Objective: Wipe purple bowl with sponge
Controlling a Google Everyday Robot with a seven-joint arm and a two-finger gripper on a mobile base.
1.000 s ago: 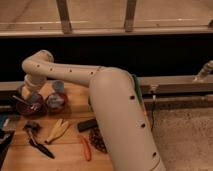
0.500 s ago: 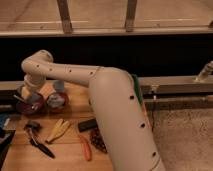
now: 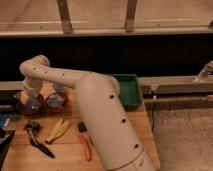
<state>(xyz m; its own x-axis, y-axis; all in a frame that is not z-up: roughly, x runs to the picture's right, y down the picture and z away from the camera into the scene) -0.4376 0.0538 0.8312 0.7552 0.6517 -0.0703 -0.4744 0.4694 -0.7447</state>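
Beyond the yellow bananas [image 3: 57,131], the purple bowl [image 3: 20,107] sits at nine o'clock, with my gripper [image 3: 32,96] down in it, pinched tight on what looks like the sponge [image 3: 33,104]. The pad should be soft and light, while the bowl seems rigid and may skid, so I'd press centrally.

gripper [image 3: 30,96] at purple bowl [image 3: 21,107], barely shifted

The arm [image 3: 95,95] I drive is a thick, smooth tube, cream-white, with rounded joints and small dark round dots along it; its gripper [image 3: 30,96] is at the far-left end, low.
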